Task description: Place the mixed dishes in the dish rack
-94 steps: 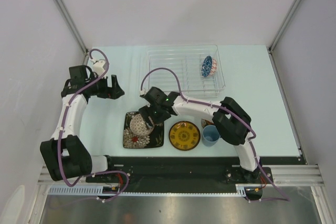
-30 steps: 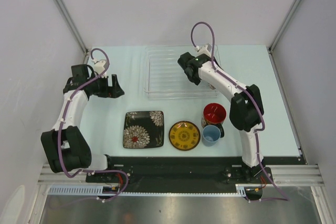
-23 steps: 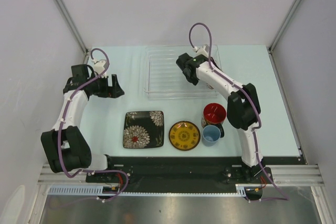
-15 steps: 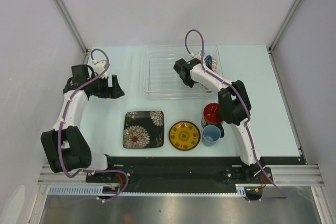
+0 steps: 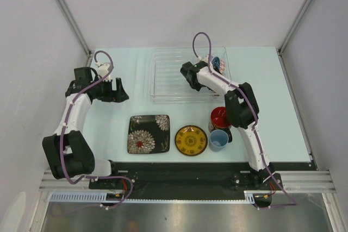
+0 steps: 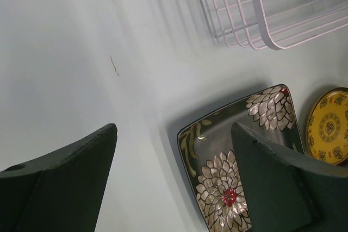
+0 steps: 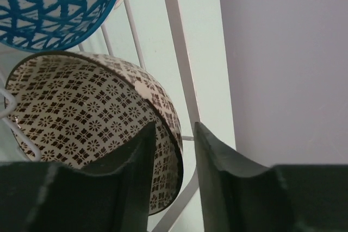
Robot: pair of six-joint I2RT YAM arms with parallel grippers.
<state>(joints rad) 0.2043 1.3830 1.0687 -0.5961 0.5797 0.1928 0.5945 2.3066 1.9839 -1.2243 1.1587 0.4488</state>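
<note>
your right gripper (image 7: 173,134) has its two dark fingers (image 7: 136,177) set on either side of the rim of the small pinkish-white bowl with the brown diamond pattern (image 7: 81,107). one finger is inside the bowl and the other is outside. the gap between them is narrow, but a sliver of pale surface shows between the bowl's outer wall and the outside finger. from the wrist view you cannot tell whether the rim is pinched or merely straddled.

that bowl stands on edge in the clear ribbed dish rack (image 7: 176,42), its open side facing the camera. just above it in this view is the blue mosaic bowl (image 7: 54,4), also in the rack, close beside it. from overhead the blue bowl sits in the rack's far right part, in sight beyond your right arm, and the patterned bowl at the near right, hidden under that arm.

your left gripper (image 6: 174,129) is spread wide with nothing between its fingers, above the pale table (image 5: 272,80) left of the rack (image 5: 168,74).

beyond its fingers lies the black square floral plate (image 6: 212,161), flat on the table, and at the edge of that view is the round yellow dark-rimmed plate (image 6: 329,126).

overhead, the square plate (image 5: 148,133) and the yellow plate (image 5: 191,140) lie side by side along the near edge. right of them are the red-inside cup (image 5: 219,117) and the light blue cup (image 5: 218,139), upright, the red one partly under your right arm.
</note>
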